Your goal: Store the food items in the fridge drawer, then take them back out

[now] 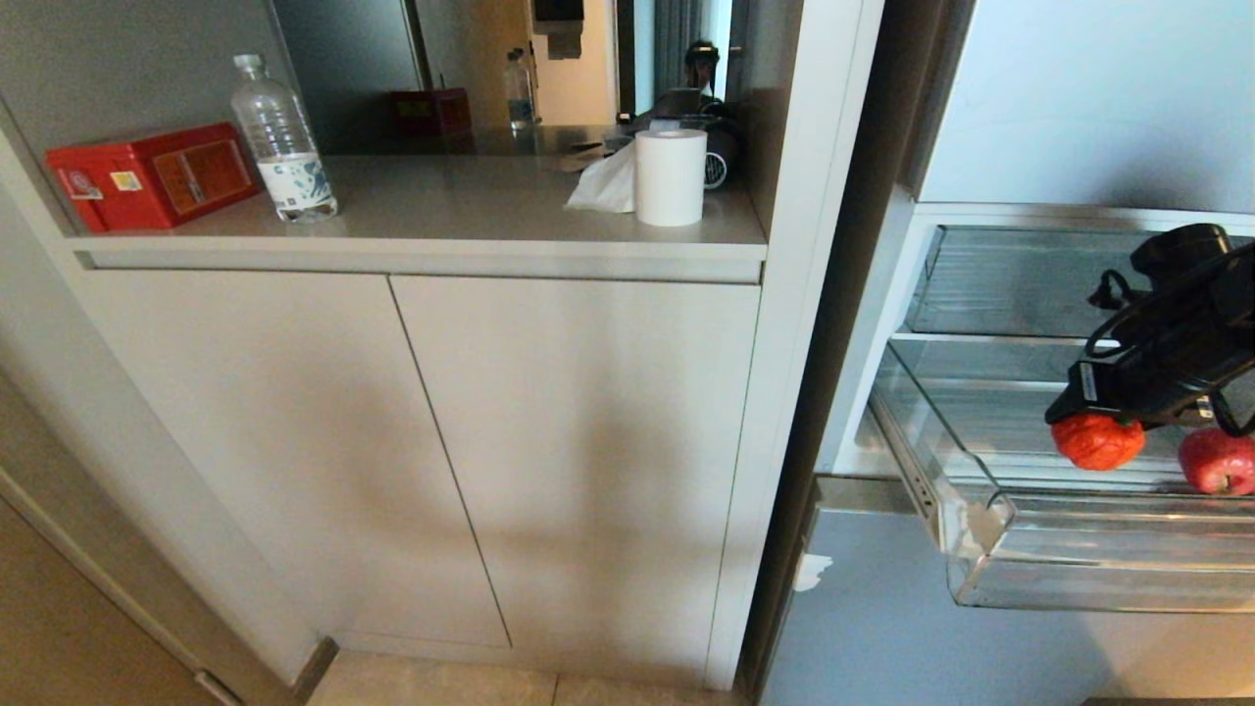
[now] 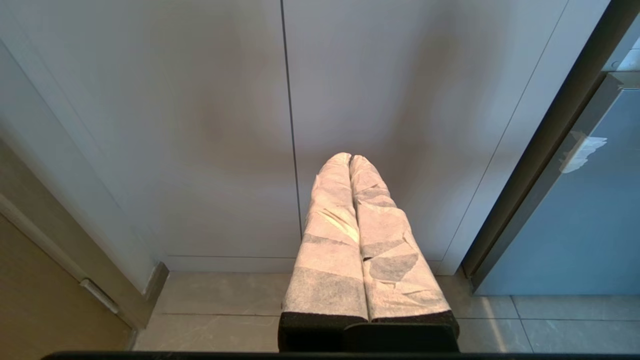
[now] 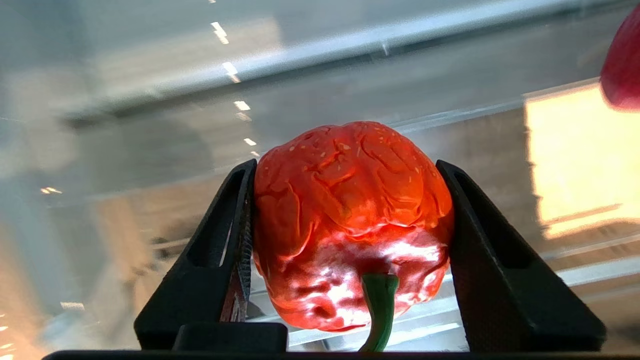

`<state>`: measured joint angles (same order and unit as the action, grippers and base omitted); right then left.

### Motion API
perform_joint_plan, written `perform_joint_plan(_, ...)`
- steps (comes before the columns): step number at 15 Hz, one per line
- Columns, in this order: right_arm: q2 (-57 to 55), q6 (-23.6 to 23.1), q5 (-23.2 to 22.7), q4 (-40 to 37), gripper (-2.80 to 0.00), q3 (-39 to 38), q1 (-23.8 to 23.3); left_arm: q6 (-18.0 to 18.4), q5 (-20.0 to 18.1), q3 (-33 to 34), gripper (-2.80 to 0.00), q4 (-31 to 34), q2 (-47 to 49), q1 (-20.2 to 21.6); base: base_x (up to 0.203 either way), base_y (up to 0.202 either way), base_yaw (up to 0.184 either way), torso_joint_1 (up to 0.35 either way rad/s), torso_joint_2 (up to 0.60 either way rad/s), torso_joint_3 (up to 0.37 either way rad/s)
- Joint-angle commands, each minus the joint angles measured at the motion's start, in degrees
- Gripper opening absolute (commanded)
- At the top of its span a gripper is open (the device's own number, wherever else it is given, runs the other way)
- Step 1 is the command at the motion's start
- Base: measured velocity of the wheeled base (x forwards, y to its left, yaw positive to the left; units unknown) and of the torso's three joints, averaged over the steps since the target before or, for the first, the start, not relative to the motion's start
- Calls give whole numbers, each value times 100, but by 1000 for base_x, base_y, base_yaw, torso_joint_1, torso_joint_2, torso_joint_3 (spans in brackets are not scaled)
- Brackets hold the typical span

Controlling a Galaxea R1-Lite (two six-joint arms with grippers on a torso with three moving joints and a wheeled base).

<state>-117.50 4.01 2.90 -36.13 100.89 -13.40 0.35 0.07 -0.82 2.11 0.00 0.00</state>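
Observation:
My right gripper (image 1: 1103,424) (image 3: 345,165) is shut on a wrinkled red pepper (image 1: 1096,441) (image 3: 350,225) with a green stem, one black finger on each side. It holds the pepper over the ribbed floor of the pulled-out clear fridge drawer (image 1: 980,534). A glossy red apple (image 1: 1218,461) (image 3: 622,70) lies in the drawer just right of the pepper. The silver-blue fridge (image 1: 1098,98) stands at the right. My left gripper (image 2: 350,157) is shut, its white-wrapped fingers empty and pointing at the cabinet doors low down.
Beige cabinets (image 1: 441,441) fill the left, under a counter with a red box (image 1: 152,176), a water bottle (image 1: 282,137) and a paper roll (image 1: 671,176). Another clear bin (image 1: 1020,279) sits above the drawer. White tape scrap (image 1: 812,569) marks the lower fridge panel.

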Motion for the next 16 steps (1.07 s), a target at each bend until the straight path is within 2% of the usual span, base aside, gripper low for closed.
perform_joint_plan(1,725,11,-144,498,-280,-555,4,0,1,3,-280,0,9,0,0,0,0,0,0,0)
perform_joint_plan(6,1790,29,-400,1870,-280,-1819,4,0,1,-6,-280,0,9,0,0,0,0,0,0,0)
perform_joint_plan(13,3061,-2,-392,2016,-280,-3183,4,0,1,-4,-280,0,9,0,0,0,0,0,0,0)
perform_joint_plan(16,3529,30,-409,2033,-280,-3351,0,0,1,3,-280,0,9,0,0,0,0,0,0,0)
